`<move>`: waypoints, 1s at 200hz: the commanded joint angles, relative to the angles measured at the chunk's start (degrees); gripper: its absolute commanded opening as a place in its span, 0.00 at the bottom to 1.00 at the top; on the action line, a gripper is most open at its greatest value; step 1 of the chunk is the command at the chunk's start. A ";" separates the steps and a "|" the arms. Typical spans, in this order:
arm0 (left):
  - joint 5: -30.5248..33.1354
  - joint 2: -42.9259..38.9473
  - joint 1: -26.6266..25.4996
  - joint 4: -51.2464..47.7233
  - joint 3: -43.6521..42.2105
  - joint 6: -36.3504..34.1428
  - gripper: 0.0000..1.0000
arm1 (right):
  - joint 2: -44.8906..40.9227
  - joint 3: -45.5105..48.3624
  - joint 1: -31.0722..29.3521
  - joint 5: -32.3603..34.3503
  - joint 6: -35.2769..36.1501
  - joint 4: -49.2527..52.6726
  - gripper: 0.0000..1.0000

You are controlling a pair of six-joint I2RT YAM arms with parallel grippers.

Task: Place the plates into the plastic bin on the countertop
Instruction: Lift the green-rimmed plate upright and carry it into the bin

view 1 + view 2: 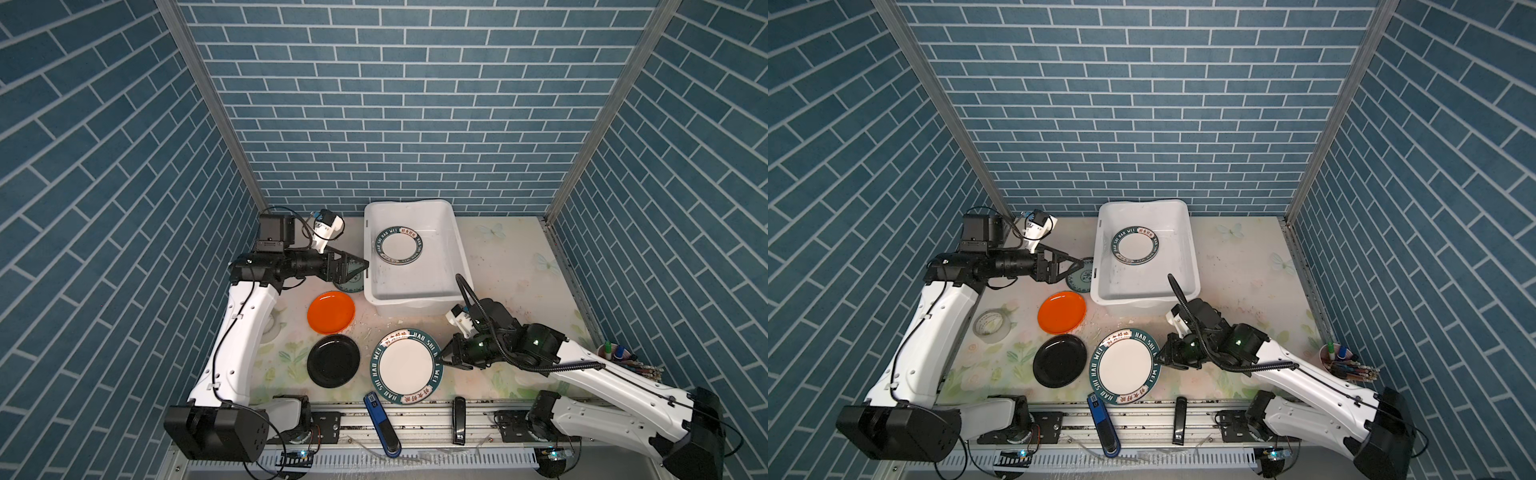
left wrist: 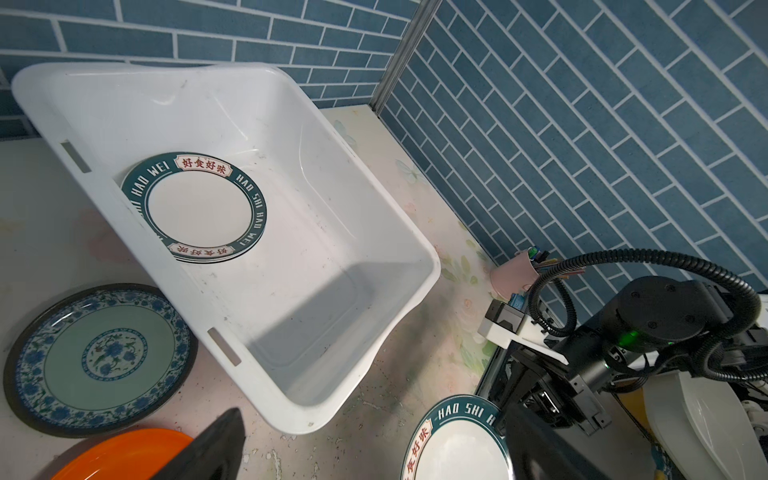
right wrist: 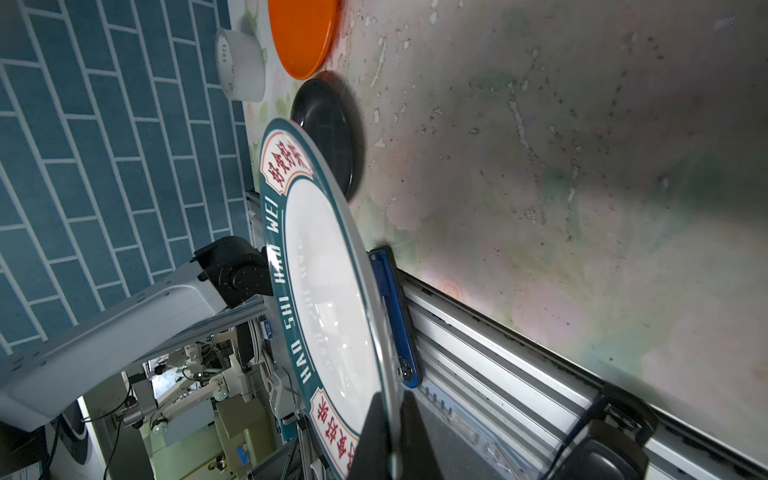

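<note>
The white plastic bin (image 1: 460, 266) stands at the back of the countertop (image 1: 507, 266), with a teal-lettered plate (image 1: 400, 245) flat inside it (image 2: 199, 208). My right gripper (image 1: 441, 358) is shut on the rim of a second teal-lettered plate (image 1: 406, 368), its fingers pinching the edge (image 3: 394, 440) and holding the plate (image 3: 328, 299) tilted above the countertop's front. My left gripper (image 1: 358, 266) hangs open and empty beside the bin's left wall, over a small teal patterned plate (image 2: 99, 357). An orange plate (image 1: 331, 311) and a black plate (image 1: 333, 360) lie left of the held plate.
A whitish tape roll (image 1: 992, 326) sits at the left by my left arm. A blue tool (image 1: 380, 424) and a black one (image 1: 459, 419) lie across the grooved metal rail (image 1: 419, 422) in front. A cup of pens (image 1: 618, 358) stands at the right edge.
</note>
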State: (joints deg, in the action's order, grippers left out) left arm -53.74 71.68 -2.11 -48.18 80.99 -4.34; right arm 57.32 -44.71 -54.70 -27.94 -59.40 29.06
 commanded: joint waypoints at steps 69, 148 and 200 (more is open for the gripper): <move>-3.59 -2.34 8.95 -0.96 3.85 1.22 0.99 | 7.02 -14.92 15.45 -15.52 7.19 -2.75 0.00; -5.94 -2.06 8.96 1.32 2.63 3.53 0.99 | 29.75 -32.73 26.73 -19.47 10.40 -14.66 0.00; -6.07 -0.97 8.95 2.33 2.49 4.26 0.99 | 45.03 -46.31 29.47 -11.93 16.41 -11.71 0.00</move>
State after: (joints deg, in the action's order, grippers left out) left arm -58.33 70.15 6.63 -47.18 83.74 -0.71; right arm 98.80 -85.36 -25.80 -43.66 -48.47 17.43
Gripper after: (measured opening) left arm 0.988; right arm 0.074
